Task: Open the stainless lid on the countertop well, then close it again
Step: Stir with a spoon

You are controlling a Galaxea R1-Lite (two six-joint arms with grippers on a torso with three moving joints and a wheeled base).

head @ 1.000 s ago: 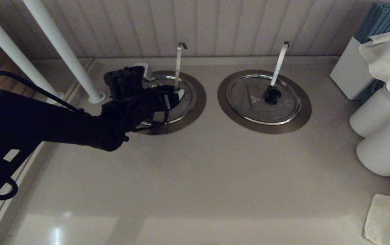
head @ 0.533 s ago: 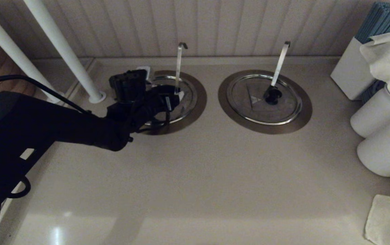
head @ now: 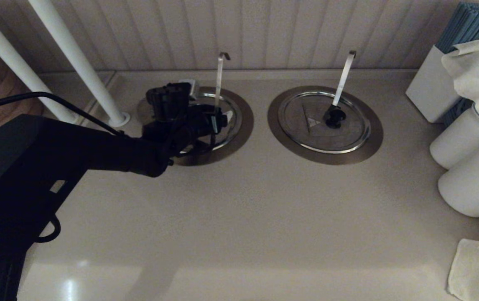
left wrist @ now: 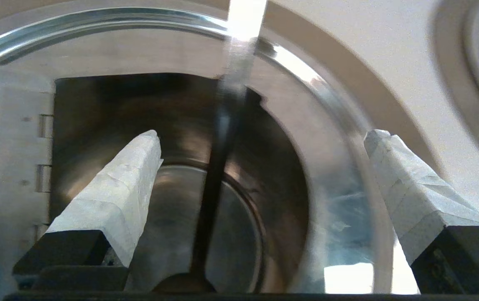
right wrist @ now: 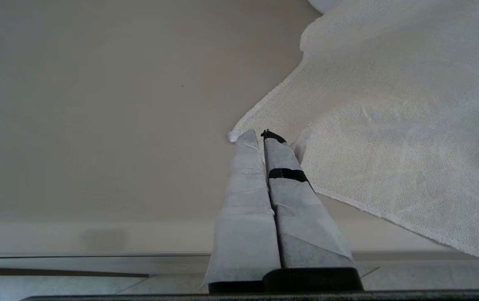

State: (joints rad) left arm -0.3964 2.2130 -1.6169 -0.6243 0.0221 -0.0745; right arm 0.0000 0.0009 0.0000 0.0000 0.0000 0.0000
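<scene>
My left gripper (head: pixel 216 120) hovers over the left countertop well (head: pixel 244 125) and hides most of it in the head view. In the left wrist view the gripper (left wrist: pixel 263 134) is open, its fingers (left wrist: pixel 131 184) wide apart with nothing between them. Below them the well (left wrist: pixel 277 179) shows a dark open hole with a thin ladle handle (left wrist: pixel 228 104) going down into it. A grey hinged steel panel (left wrist: pixel 9 138) of the stainless lid stands up beside the hole. My right gripper (right wrist: pixel 260 136) is shut on nothing, low over the counter.
The right well (head: pixel 376 133) carries a shut steel lid (head: pixel 348 131) with a black knob (head: pixel 334 118) and its own ladle handle (head: pixel 343 77). White posts (head: pixel 85 71) stand at the back left. White rolls (head: pixel 469 175) and a white cloth (right wrist: pixel 390 117) crowd the right side.
My left arm has moved to the right and a little farther back over the left well. The right lid and the right arm have not moved.
</scene>
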